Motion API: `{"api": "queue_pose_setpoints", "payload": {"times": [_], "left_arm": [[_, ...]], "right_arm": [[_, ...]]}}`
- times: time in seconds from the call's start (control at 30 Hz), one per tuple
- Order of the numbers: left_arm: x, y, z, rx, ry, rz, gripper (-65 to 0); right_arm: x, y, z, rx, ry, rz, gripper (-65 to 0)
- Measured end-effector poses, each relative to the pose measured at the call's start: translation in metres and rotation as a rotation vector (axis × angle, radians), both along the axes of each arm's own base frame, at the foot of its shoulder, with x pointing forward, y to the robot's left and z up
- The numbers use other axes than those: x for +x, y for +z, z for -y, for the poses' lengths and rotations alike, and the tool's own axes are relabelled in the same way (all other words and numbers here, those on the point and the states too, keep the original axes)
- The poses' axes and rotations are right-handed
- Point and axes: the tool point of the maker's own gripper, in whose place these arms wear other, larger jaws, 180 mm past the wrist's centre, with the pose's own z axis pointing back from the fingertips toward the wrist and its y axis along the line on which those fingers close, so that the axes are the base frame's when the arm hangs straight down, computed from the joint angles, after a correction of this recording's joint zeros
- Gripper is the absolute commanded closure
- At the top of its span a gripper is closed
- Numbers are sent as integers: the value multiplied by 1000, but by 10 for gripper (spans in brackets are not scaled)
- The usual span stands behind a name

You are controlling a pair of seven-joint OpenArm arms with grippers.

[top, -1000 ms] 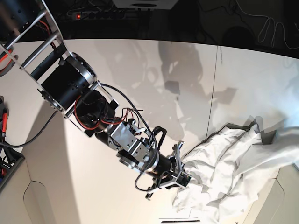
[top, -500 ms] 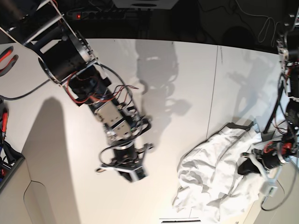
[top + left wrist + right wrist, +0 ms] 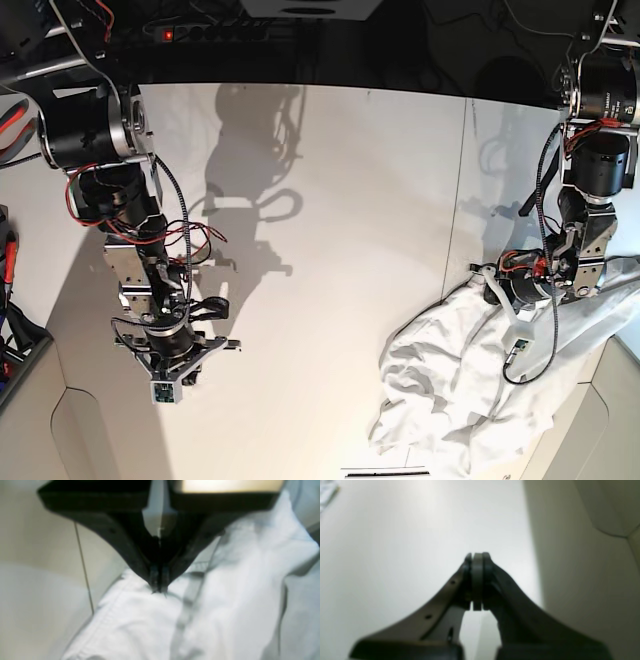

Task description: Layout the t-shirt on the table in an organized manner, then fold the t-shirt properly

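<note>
The white t-shirt [image 3: 450, 380] lies crumpled at the table's [image 3: 330, 200] front right corner. My left gripper [image 3: 490, 280] sits at the shirt's upper edge near the dark seam line. Seen from the left wrist, that gripper [image 3: 158, 590] is shut, its tips pinching a small fold of the t-shirt [image 3: 225, 592] beside a stitched hem. Far from the cloth, my right gripper [image 3: 165, 388] hangs over the front left of the table. The right wrist view has this gripper [image 3: 477, 557] shut with nothing between its fingers, only bare table [image 3: 395, 542] beneath.
A thin dark seam [image 3: 458, 190] runs across the tabletop just left of the shirt. A beige cut-out corner [image 3: 90, 440] lies beside the right gripper, also visible from the right wrist as a beige corner [image 3: 615, 505]. Cables and a power strip [image 3: 200, 35] sit behind the table's far edge.
The right arm let go of the shirt's left edge and swung off to the front left. The left arm came in from the right and shut at the shirt's upper edge.
</note>
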Motion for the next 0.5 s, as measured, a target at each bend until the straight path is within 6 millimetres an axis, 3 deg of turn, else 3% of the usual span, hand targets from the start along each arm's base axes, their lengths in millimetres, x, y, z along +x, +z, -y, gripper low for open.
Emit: {"api": "queue_pose_setpoints", "payload": {"times": [0.1,0.23,0.37,0.5], "left_arm": [[-3,-10,26,-27,-15,-28,0],[-8,-23,99,-145,-59,-42,0],[-25,-23,200,-391,-134,-80,0],[-77,2,307,-702,-363,-221,0]], "right_arm": [[1,13,-20,88,60,28,0],[-3,23,-37,154,102,23,0],[-11,31,-41,165,124,19,0],[-16,46,-45,172,136,57,0]]}}
